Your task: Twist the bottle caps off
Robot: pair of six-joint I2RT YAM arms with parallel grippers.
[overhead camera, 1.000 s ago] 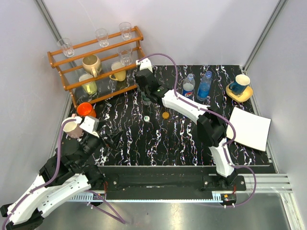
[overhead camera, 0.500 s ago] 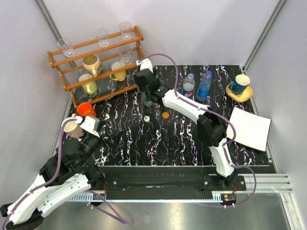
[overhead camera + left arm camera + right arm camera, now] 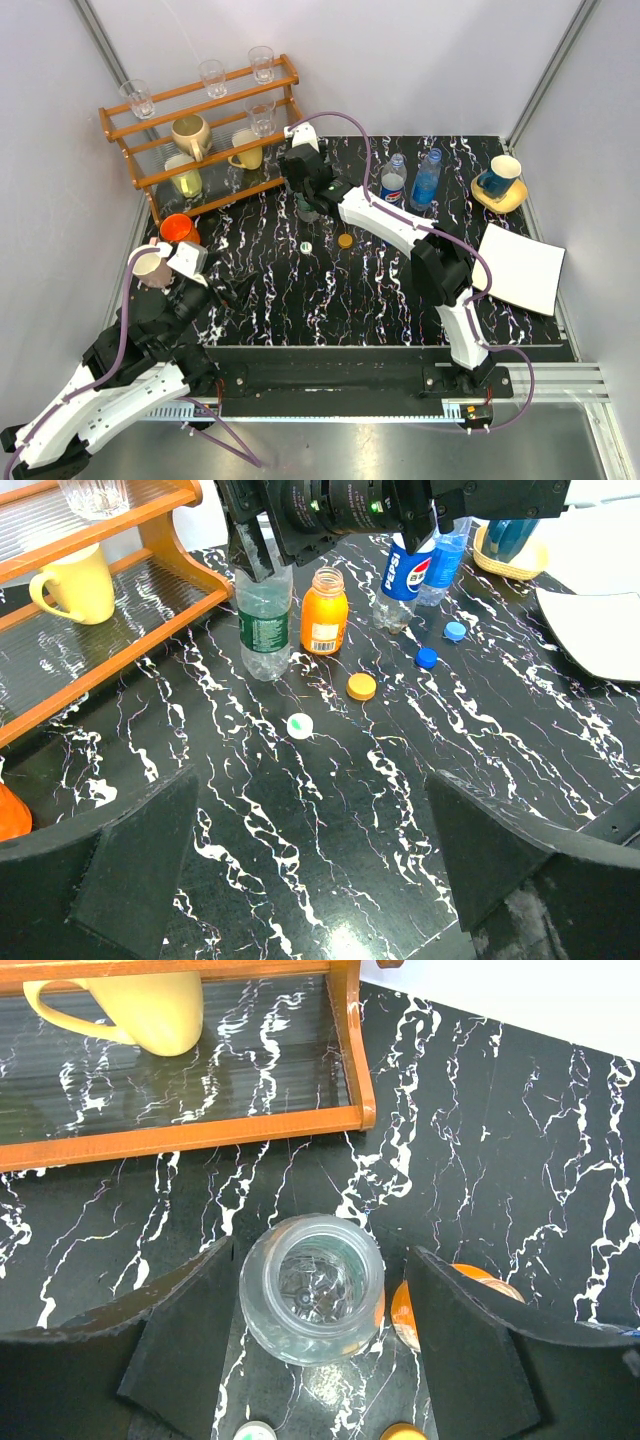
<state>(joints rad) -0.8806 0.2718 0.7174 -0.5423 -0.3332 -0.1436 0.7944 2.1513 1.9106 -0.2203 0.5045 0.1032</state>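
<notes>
- the right jaws hang pointing down over the back of the table (image 3: 330, 300). they are open, with one finger (image 3: 185, 1355) on each side of the green-label bottle (image 3: 312, 1300).
- one finger sits just beside the bottle's shoulder and the other stands a little clear of it. nothing is gripped.
- the green-label bottle stands upright just in front of the wooden rack (image 3: 348, 1050). its mouth is open, and the right wrist view looks straight down into it.
- the orange bottle (image 3: 325, 610) stands upright just beside the green-label bottle, and its neck is also open.
- the blue-red label bottle (image 3: 405, 580) and the blue bottle (image 3: 447, 560) stand together further along the back. in the left wrist view their tops are hidden behind the right arm.
- four caps lie loose on the table in front of the bottles: a white cap (image 3: 299, 725), an orange cap (image 3: 361, 686), a blue cap (image 3: 426, 658) and a lighter blue cap (image 3: 455, 631).
- the left jaws are spread wide and empty at the near left. the fingers (image 3: 130, 860) are well apart from every bottle.
- a yellow mug (image 3: 75, 585) sits on the rack's lower shelf.
- a white plate (image 3: 520, 268) lies at the table's right edge.
</notes>
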